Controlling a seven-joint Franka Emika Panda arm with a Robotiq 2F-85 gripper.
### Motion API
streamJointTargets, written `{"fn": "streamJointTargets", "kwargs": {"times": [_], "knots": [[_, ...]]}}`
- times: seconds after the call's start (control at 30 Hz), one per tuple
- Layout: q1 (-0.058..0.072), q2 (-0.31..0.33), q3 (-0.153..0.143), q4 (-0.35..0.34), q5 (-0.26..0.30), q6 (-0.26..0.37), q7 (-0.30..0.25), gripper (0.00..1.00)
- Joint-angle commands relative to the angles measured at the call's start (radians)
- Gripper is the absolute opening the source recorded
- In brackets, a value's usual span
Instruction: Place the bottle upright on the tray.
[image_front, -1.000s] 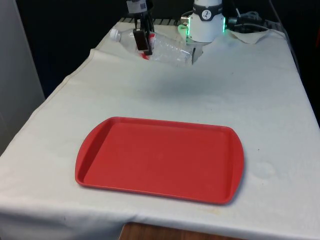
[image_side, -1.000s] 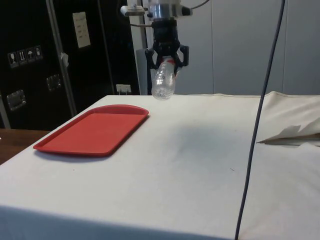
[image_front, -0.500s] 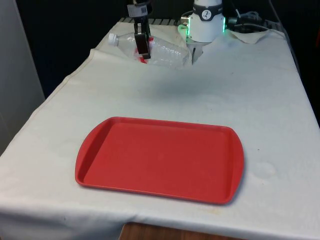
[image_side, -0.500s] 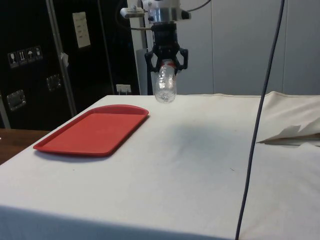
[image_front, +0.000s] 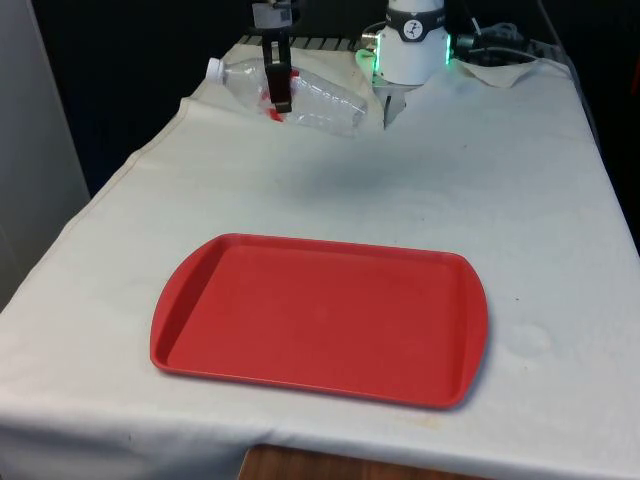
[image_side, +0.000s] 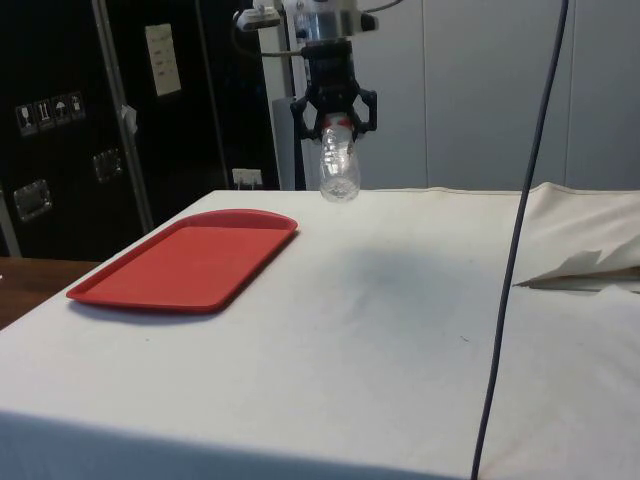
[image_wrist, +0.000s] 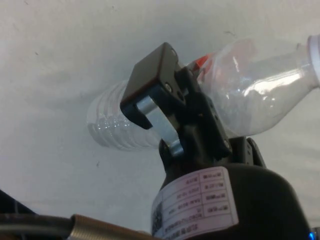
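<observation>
White cloth over the table (image_front: 520, 200), dark cabinets behind in the side view. One red tray (image_front: 320, 318), lying flat near the table's front edge, bare. One clear plastic bottle (image_front: 300, 92), held in the air above the far end of the table, well apart from the tray. Long axis near horizontal, slightly tilted: white cap toward the front view's left, base toward the front view's right and a little lower. Seen end-on from the side (image_side: 339, 170), hanging below the fingers. One black gripper (image_front: 279, 90), clamped across the bottle at its red label band (image_wrist: 201, 62). Cap cut off at the wrist picture's edge; label mostly hidden behind the fingers (image_wrist: 150, 95).
</observation>
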Motion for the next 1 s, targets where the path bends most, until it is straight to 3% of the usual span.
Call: {"fn": "streamJointTargets", "kwargs": {"times": [0.0,0.03,0.2,0.3,0.53,0.97], "knots": [[0.004,-0.003,-0.002,-0.003,-0.018,0.011,0.004,0.33],[0.000,0.000,0.000,0.000,-0.008,0.001,0.000,0.33],[0.004,-0.008,-0.002,-0.005,-0.080,0.012,0.006,0.33],[0.000,-0.004,0.000,0.000,-0.087,0.002,0.000,0.33],[0.004,-0.014,0.000,-0.001,-0.153,0.008,0.002,0.33],[0.003,-0.011,0.010,0.004,-0.176,0.003,-0.005,0.33]]}}
